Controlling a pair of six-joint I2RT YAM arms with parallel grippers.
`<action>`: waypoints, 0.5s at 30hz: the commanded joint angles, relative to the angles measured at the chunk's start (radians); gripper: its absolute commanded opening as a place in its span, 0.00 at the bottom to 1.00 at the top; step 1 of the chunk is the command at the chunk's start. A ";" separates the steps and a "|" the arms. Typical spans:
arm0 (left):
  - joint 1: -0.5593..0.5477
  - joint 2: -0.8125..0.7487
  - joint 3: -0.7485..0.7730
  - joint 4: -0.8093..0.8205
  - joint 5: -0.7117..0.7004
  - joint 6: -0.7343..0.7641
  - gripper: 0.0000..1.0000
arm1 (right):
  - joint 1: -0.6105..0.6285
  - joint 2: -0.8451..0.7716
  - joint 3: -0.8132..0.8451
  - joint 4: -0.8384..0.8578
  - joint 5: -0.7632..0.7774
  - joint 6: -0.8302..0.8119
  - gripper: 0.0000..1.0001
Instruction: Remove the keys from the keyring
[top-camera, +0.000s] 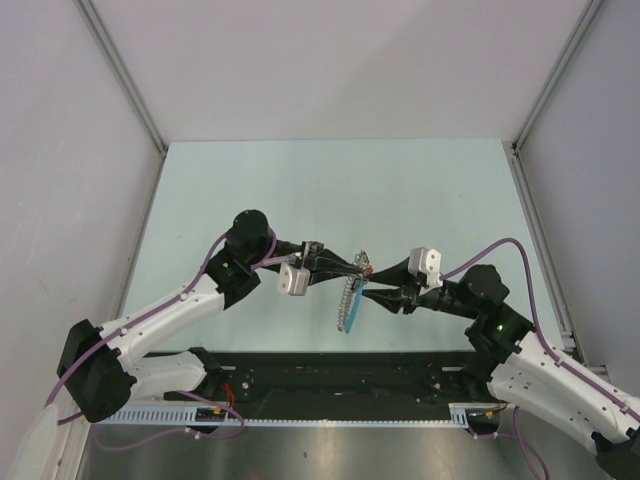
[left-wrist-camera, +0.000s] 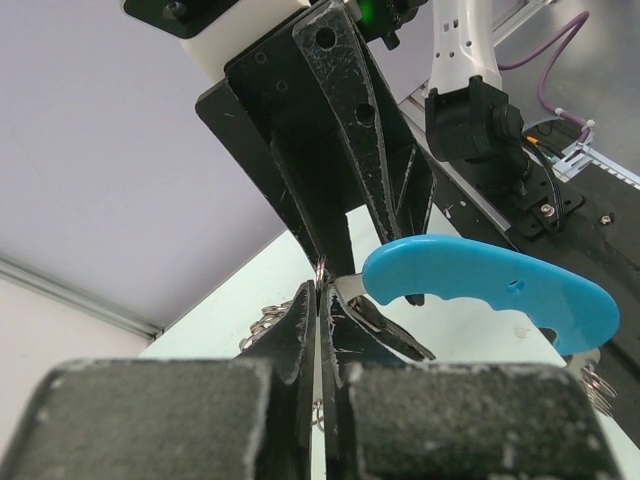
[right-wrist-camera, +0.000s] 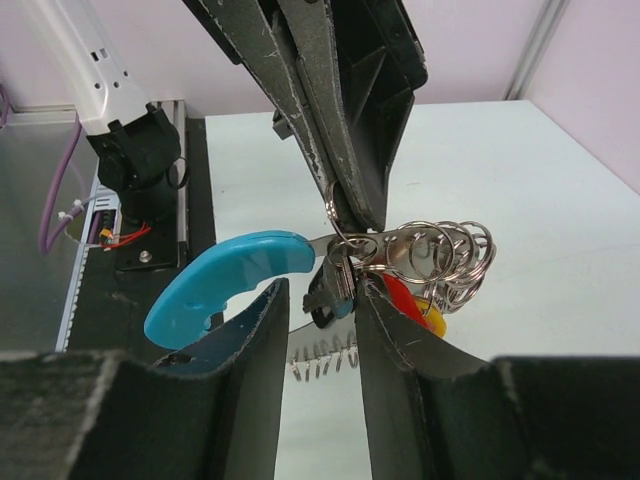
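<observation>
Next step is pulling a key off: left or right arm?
Right, probably. The left gripper is shut on the thin wire keyring, anchoring it; the right gripper straddles the silvery metal keys beside the blue curved handle, placed to pull.

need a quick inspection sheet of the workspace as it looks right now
surface: pale green table, no marks seen
job's things: keyring held in the air between the arms, blue handle sticking out from it; toothed metal piece below may be a key
clutter: red and yellow tags in the bundle, otherwise nothing seen
grippers: left pincer shut on the keyring; right pincer straddles the bundle, grip unclear
cables: purple cables run along both arms
surroundings: pale walls, metal frame posts, black rail at the near edge
</observation>
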 joint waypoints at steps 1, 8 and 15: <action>0.003 -0.032 0.055 0.019 0.033 0.037 0.00 | 0.015 0.010 -0.006 0.071 -0.011 0.015 0.35; 0.003 -0.035 0.062 -0.019 0.028 0.060 0.00 | 0.020 0.010 -0.008 0.050 0.041 0.015 0.17; 0.003 -0.034 0.078 -0.060 0.026 0.083 0.00 | 0.022 -0.015 -0.006 0.033 0.140 0.024 0.00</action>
